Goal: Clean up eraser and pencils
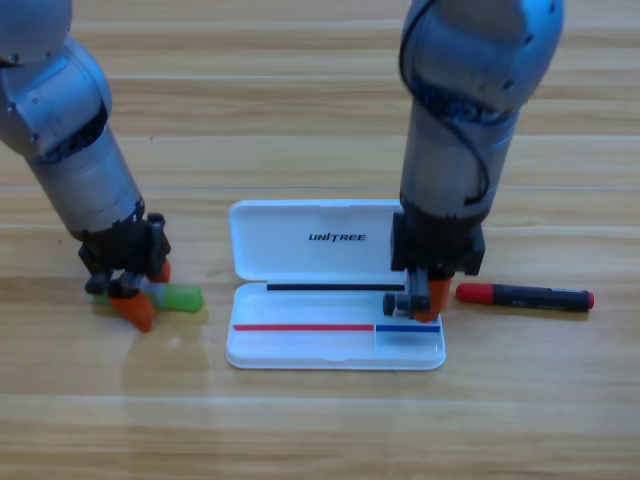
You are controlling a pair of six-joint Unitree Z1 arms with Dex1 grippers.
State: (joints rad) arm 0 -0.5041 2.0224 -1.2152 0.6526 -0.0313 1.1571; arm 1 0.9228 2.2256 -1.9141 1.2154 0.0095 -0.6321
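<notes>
The white pencil with the green end [178,296] lies on the table left of the open white case [335,352]. My left gripper [143,293] is down on this pencil, one orange jaw on each side, closed against its pale barrel. The red-and-black pencil [525,297] lies alone on the table to the right of the case. My right gripper [425,302] points down over the right end of the case's tray, above the small compartment. The eraser is hidden from view.
The case's lid [335,240] lies open and flat towards the back. The right arm [455,150] stands tall over the lid's right part. The left arm [75,150] comes in from the upper left.
</notes>
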